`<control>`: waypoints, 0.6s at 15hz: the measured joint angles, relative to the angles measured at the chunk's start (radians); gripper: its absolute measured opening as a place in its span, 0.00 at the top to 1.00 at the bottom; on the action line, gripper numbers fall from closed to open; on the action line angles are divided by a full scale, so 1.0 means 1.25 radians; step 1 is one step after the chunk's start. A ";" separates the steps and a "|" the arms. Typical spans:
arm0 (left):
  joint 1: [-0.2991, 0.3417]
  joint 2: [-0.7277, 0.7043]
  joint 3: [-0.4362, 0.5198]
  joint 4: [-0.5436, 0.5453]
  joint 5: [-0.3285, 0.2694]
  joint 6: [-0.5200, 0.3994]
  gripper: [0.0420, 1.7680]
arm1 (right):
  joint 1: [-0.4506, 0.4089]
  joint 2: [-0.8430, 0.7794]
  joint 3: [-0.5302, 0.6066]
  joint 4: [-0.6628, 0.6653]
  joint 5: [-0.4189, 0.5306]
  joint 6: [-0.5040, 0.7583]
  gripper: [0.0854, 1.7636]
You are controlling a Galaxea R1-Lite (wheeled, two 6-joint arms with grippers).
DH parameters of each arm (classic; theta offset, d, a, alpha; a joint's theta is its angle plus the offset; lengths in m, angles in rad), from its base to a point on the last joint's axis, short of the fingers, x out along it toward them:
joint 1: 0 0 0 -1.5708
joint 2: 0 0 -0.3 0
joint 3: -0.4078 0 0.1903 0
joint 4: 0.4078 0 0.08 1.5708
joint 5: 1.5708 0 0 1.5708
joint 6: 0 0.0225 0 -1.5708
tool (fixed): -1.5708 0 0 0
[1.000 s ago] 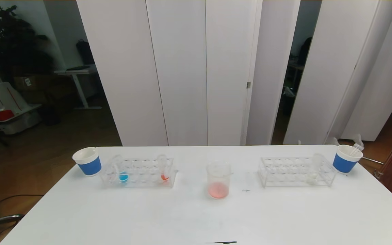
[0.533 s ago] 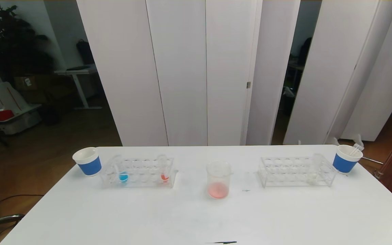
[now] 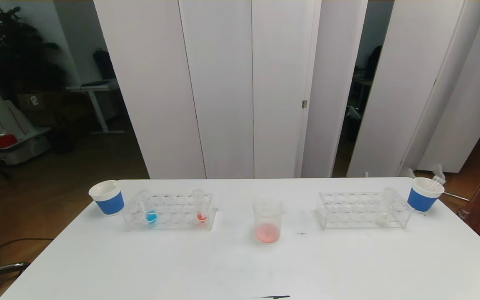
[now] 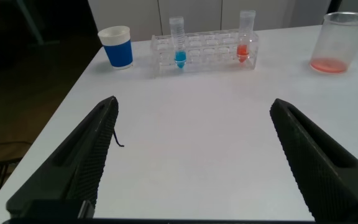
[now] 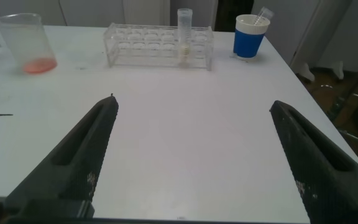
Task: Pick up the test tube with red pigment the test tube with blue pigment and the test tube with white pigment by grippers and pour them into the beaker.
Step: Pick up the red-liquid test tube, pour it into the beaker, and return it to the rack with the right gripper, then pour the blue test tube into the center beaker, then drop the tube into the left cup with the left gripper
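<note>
worktop [image 3: 240,266]: white, broad, bearing all the things; a short dark mark lies on its near edge at the middle.
left rack [image 3: 169,211]: clear plastic test tube rack on the robot's left part of the worktop, between the left cup and the beaker.
right rack [image 3: 363,210]: a second clear rack on the robot's right part, between the beaker and the right cup.
beaker [image 3: 268,219]: clear, upright, in the middle between the two racks and apart from both; a thin layer of red pigment covers its bottom.
left cup [image 3: 107,197]: blue-and-white paper cup, upright, just beside the outer end of the left rack.
right cup [image 3: 424,194]: blue-and-white paper cup just beside the outer end of the right rack, with clear plastic pieces sticking out of its mouth.
test tube with blue pigment [image 3: 147,208]: upright in the left rack, near the end by the left cup; cyan pigment at its bottom.
test tube with red pigment [image 3: 199,206]: upright in the same rack, near the end towards the beaker; a little orange-red at its bottom.
test tube with white pigment [image 3: 386,206]: upright in the right rack, near the end by the right cup; pale cream pigment at its bottom.
left claw [image 4: 191,155]: fingers wide apart, holding nothing, above bare worktop well short of the left rack; outside the head view.
right claw [image 5: 194,155]: fingers wide apart, holding nothing, above bare worktop well short of the right rack; outside the head view.
</note>
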 joint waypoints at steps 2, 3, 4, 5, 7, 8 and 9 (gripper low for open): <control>0.000 0.000 0.000 0.000 0.000 0.000 0.01 | 0.000 0.000 0.012 -0.068 0.005 0.000 0.01; 0.000 0.000 0.000 0.000 0.000 0.000 0.01 | 0.000 0.000 0.020 -0.077 0.006 0.001 0.01; 0.000 0.000 0.000 0.000 0.000 0.000 0.01 | 0.000 0.000 0.023 -0.077 0.006 0.000 0.01; 0.000 0.000 0.000 0.000 0.000 0.000 0.01 | 0.000 0.000 0.026 -0.076 0.006 0.000 0.01; 0.000 0.000 0.000 0.000 0.000 0.000 0.01 | 0.000 0.000 0.027 -0.076 0.006 0.000 0.01; 0.000 0.000 0.000 0.000 0.000 0.000 0.01 | 0.000 0.000 0.028 -0.076 0.006 0.000 0.01; 0.000 0.000 0.000 0.000 0.000 0.000 0.01 | 0.000 0.000 0.028 -0.076 0.006 0.000 0.01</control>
